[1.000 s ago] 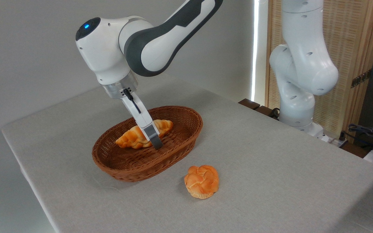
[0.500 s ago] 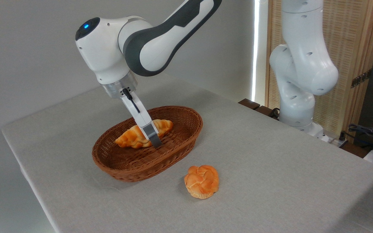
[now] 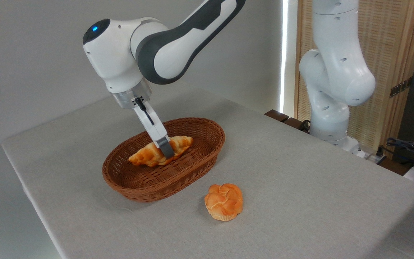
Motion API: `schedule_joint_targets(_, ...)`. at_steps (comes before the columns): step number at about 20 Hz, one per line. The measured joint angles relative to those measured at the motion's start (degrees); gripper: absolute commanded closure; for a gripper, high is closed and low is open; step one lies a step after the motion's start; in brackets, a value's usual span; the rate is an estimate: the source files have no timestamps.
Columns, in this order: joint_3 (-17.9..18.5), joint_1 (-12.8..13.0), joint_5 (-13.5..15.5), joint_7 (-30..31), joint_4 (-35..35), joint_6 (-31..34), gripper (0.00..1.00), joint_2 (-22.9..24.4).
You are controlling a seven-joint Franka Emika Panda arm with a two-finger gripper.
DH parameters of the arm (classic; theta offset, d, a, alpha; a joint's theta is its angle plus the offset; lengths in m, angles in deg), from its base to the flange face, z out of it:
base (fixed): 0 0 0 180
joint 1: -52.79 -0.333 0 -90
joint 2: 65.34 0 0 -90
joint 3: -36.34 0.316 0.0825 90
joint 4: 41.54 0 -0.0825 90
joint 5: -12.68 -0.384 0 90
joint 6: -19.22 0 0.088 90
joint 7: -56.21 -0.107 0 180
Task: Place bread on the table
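— While the arm reaches down into the basket (image 3: 131,180), where do we record the bread (image 3: 146,157)?

— We record it inside the basket, toward the far side, with the gripper (image 3: 166,150) clamped across its middle; one grey finger (image 3: 165,147) crosses the front of the loaf.

— And the table (image 3: 300,187)?

— We note a round bun (image 3: 224,201) lying on the cloth, just in front of the basket, apart from it.
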Motion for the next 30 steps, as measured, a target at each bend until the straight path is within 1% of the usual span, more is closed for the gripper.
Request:
schedule_joint_targets(3, 0.25, -0.10, 0.00, 0.00, 2.44, 0.01, 0.98, 0.27)
schedule_joint_targets(5, 0.69, -0.32, 0.10, 0.00, 3.92, 0.31, 0.92, 1.16)
schedule_joint_targets(7, 1.98, -0.49, 0.10, 0.01, 4.59, 0.71, 0.92, 2.61)
schedule_joint_targets(10, 6.06, -0.70, 0.10, -0.91, 4.75, 0.80, 0.90, 4.98)
schedule_joint_targets(12, 9.01, -0.90, 0.11, -3.22, 4.75, 0.93, 0.89, 5.91)
schedule_joint_targets(17, 16.61, -1.11, 0.10, -13.05, 4.39, 0.95, 0.88, 5.63)
schedule_joint_targets(18, 17.35, -1.13, 0.10, -14.26, 4.23, 0.95, 0.84, 5.42)
schedule_joint_targets(19, 18.15, -1.15, 0.09, -15.32, 4.01, 0.95, 0.78, 5.04)
schedule_joint_targets(20, 18.97, -1.16, 0.05, -16.17, 3.82, 0.95, 0.47, 4.53)
schedule_joint_targets(21, 19.89, -1.16, 0.04, -17.09, 3.69, 0.95, 0.00, 3.86)
schedule_joint_targets(24, 22.60, -1.20, 0.04, -19.18, 3.64, 0.78, 0.00, 2.21)
schedule_joint_targets(25, 23.01, -1.24, 0.04, -19.50, 3.64, 0.77, 0.00, 1.92)
schedule_joint_targets(30, 23.19, -0.90, 0.04, -19.58, 3.64, 0.62, 0.00, 1.04)
